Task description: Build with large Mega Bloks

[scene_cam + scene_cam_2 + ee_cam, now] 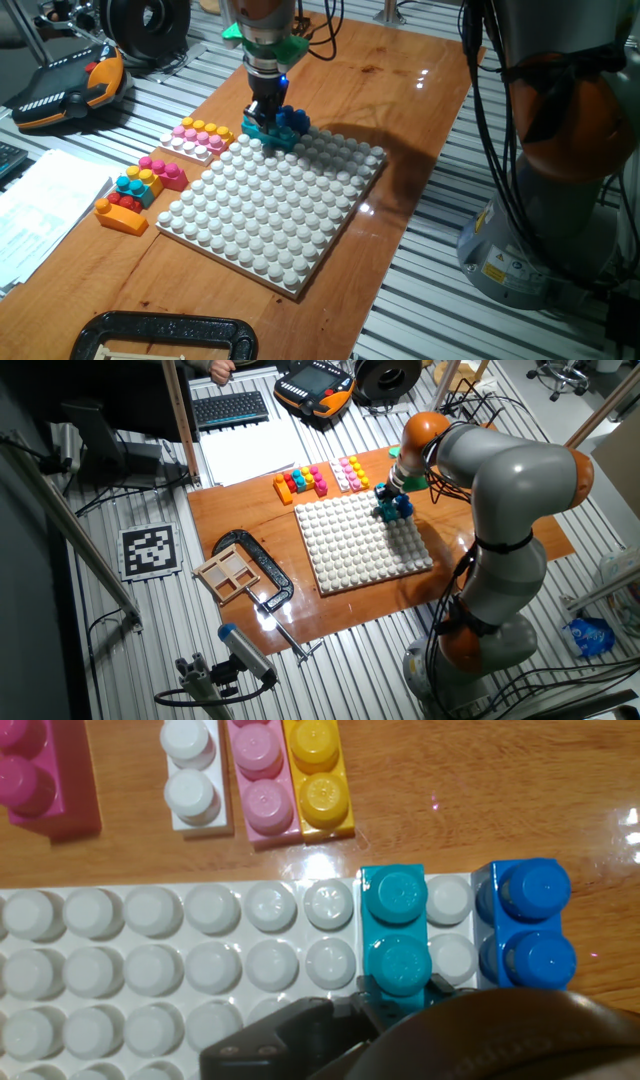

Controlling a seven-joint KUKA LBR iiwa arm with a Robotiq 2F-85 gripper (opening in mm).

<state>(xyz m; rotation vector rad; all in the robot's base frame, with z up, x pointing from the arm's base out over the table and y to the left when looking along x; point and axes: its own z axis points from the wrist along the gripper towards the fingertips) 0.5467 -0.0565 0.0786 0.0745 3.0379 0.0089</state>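
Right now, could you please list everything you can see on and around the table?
Baseplate: one, white, mid-table.
Cyan brick: one, on the baseplate's edge row, at the pincer.
Blue brick: one, at the baseplate's corner.
Loose bricks: several, pink, cyan, orange, yellow, white, beside the baseplate.
Clamp: one, black, near table edge.
Keyboard: one, black, off the table.
Pincer: one, black, over the cyan brick; grip unclear.
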